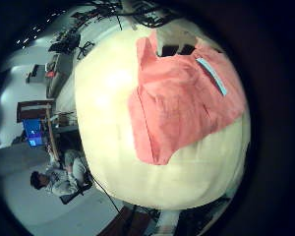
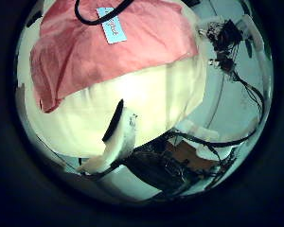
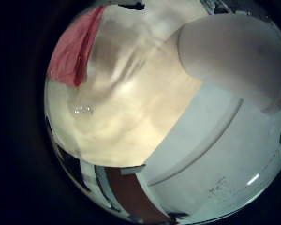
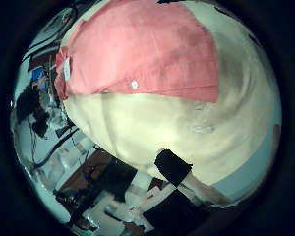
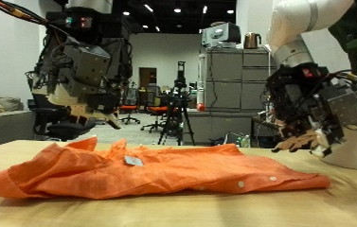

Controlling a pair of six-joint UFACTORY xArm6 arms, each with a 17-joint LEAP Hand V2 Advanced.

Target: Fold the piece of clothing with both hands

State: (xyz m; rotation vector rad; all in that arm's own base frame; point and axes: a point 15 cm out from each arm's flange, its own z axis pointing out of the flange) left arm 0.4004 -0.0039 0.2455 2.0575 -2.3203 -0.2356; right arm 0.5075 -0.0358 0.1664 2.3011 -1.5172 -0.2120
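Note:
My left hand (image 5: pixel 83 80) hangs above the shirt's collar end, fingers relaxed and holding nothing. My right hand (image 5: pixel 311 118) hangs above the table just past the shirt's other end, fingers relaxed and holding nothing. The left little finger side palm view shows the shirt (image 1: pixel 177 98) and its label (image 1: pixel 211 74) below. The left thumb side palm view shows the shirt (image 2: pixel 104 43). The right thumb side palm view shows the shirt (image 4: pixel 147 49) with a button (image 4: pixel 134 85).
Bare table lies around the shirt in the outside view, and also in the right little finger side palm view (image 3: pixel 131 103). Behind the table stand a grey cabinet (image 5: pixel 228 90) and office chairs (image 5: pixel 52 118).

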